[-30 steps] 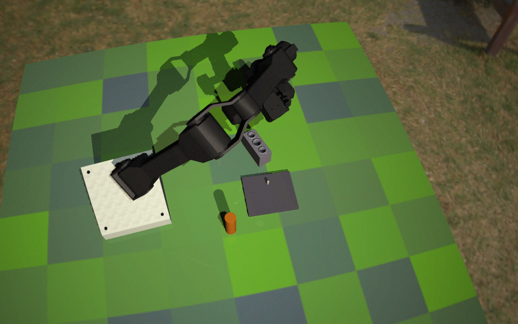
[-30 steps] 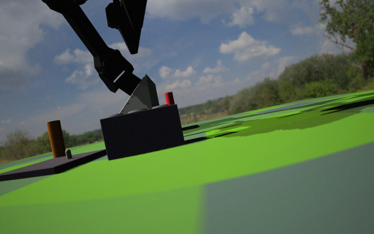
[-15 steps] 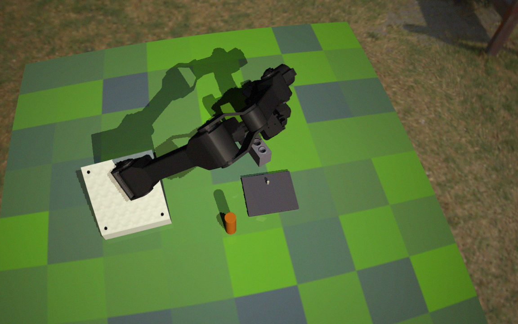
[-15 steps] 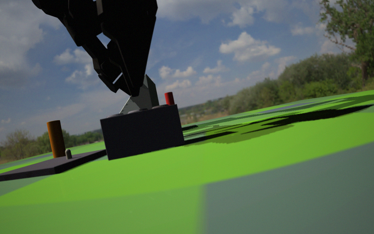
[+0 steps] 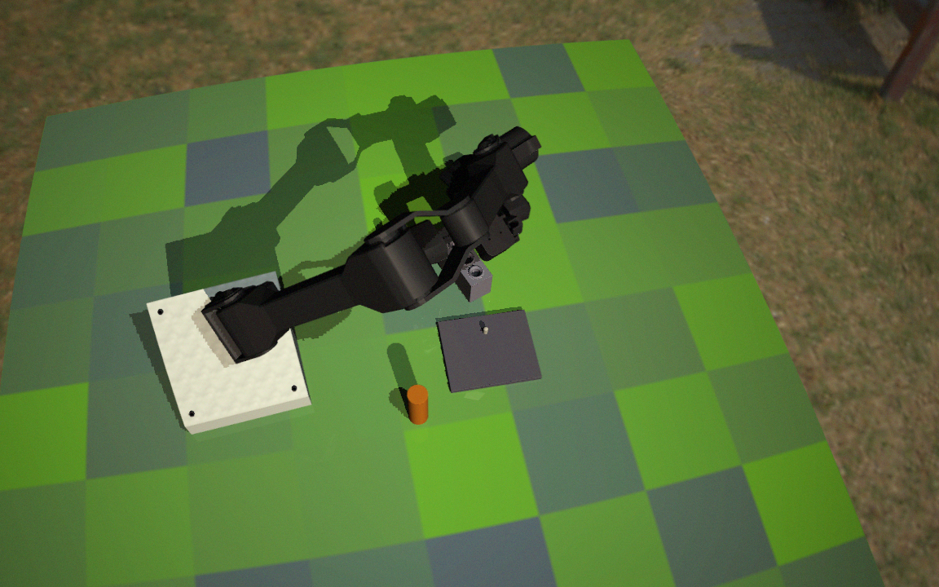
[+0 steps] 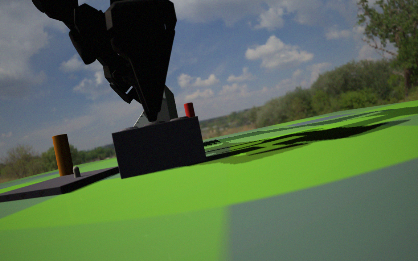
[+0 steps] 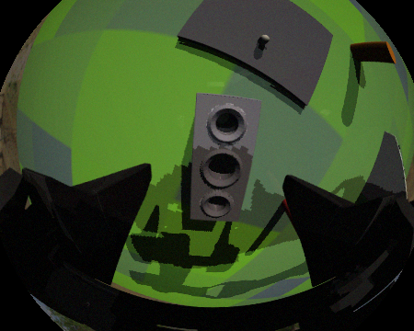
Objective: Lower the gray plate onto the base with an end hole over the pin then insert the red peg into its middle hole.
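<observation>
- Wrist view first: the gripper (image 7: 216, 227) hangs over the gray plate (image 7: 224, 154), its fingers spread wide with nothing between them, one on each side of the plate and not touching it.
- Three holes show along the plate, which sits on the checkered counter (image 5: 604, 452).
- Just beyond it lies the flat dark base (image 7: 258, 37) with its small pin (image 7: 264, 39) upright and bare.
- An orange cylinder (image 5: 417, 404) stands near the base.
- Farthest off, the red peg (image 6: 189, 109) stands behind the plate, though I think the arm hides it from above.
</observation>
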`<state>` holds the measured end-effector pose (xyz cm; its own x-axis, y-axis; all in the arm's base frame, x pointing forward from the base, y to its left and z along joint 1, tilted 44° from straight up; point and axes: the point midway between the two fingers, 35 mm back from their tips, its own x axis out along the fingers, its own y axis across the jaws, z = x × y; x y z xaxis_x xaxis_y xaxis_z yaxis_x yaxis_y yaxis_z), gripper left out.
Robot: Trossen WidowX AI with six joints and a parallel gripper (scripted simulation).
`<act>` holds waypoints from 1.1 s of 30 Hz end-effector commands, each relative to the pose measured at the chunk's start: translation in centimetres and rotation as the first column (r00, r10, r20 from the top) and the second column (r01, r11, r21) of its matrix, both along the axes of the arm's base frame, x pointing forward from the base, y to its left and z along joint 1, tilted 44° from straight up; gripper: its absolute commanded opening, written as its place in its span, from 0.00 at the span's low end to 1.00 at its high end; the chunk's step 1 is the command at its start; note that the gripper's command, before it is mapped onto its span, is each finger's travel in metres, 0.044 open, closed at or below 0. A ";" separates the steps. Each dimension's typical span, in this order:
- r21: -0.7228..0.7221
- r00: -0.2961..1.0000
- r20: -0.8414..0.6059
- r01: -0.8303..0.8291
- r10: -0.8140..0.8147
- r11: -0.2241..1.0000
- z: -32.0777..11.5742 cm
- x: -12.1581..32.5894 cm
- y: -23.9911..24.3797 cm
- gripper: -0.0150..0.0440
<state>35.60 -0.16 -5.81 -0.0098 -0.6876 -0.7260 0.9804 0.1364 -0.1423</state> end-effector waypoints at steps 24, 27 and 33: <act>-0.006 1.000 -0.004 -0.003 0.003 1.000 -3.1 -0.1 -3.1 1.00; -0.007 1.000 -0.003 -0.003 0.003 1.000 -3.4 -0.1 -3.5 1.00; -0.008 1.000 -0.003 -0.003 0.003 1.000 -3.7 -0.2 -3.7 0.91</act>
<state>35.42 -3.77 -9.40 -0.0128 -0.6900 -0.7237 0.9803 0.1338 -0.1450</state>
